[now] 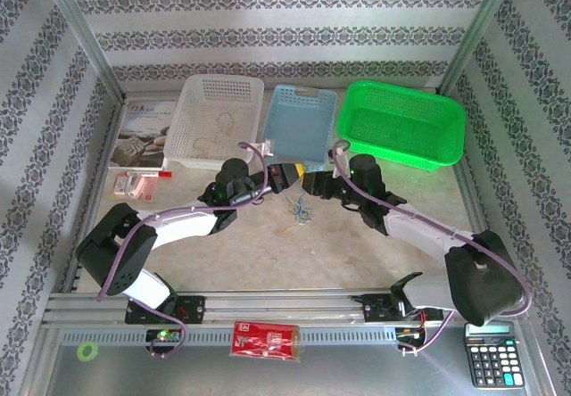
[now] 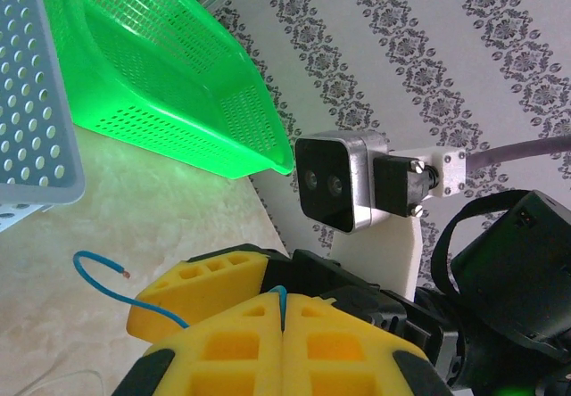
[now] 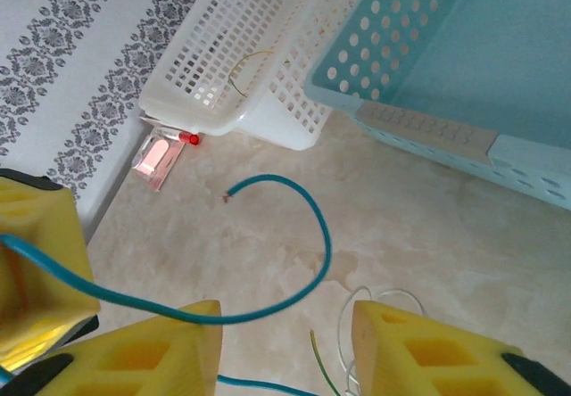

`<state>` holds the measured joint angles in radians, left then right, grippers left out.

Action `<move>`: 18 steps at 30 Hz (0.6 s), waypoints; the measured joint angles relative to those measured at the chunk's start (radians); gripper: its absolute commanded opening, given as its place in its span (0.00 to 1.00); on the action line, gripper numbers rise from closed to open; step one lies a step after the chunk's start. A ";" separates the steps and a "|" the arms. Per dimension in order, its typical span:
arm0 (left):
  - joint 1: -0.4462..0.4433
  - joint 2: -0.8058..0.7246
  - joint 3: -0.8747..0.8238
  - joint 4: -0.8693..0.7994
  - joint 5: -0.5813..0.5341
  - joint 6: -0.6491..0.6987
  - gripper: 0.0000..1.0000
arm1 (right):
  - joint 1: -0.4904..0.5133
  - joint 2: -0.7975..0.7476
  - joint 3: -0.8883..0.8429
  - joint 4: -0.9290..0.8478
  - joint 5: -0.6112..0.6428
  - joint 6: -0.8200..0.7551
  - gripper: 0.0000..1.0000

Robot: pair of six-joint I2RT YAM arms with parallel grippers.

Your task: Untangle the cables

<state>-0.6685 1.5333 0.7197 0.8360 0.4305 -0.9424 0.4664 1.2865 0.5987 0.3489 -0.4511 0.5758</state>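
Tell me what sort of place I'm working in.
Likely a mock-up robot test booth, not a real room: wallpapered panel walls, metal frame posts, and a table set with plastic baskets.

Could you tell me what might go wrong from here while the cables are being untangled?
1. The blue-green cable, clamped in the left gripper, crosses only the tip of one finger of the open right gripper, so a closing grip may slip off it.
2. The white cord and yellow cord lie beneath that gap and could be pinched along if the gripper goes down to them.
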 measured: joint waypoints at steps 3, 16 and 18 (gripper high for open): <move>0.000 0.013 0.000 0.022 0.007 -0.013 0.00 | -0.005 0.000 0.005 -0.001 0.000 -0.003 0.52; 0.000 0.060 -0.005 0.071 0.049 -0.039 0.00 | -0.050 -0.002 0.013 -0.001 0.009 0.005 0.05; 0.000 0.065 -0.005 0.071 0.061 -0.039 0.00 | -0.055 -0.008 0.013 -0.002 0.009 0.008 0.07</move>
<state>-0.6685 1.5982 0.7143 0.9066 0.4911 -0.9810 0.4114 1.2785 0.6121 0.3473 -0.4423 0.5838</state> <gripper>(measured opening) 0.054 0.057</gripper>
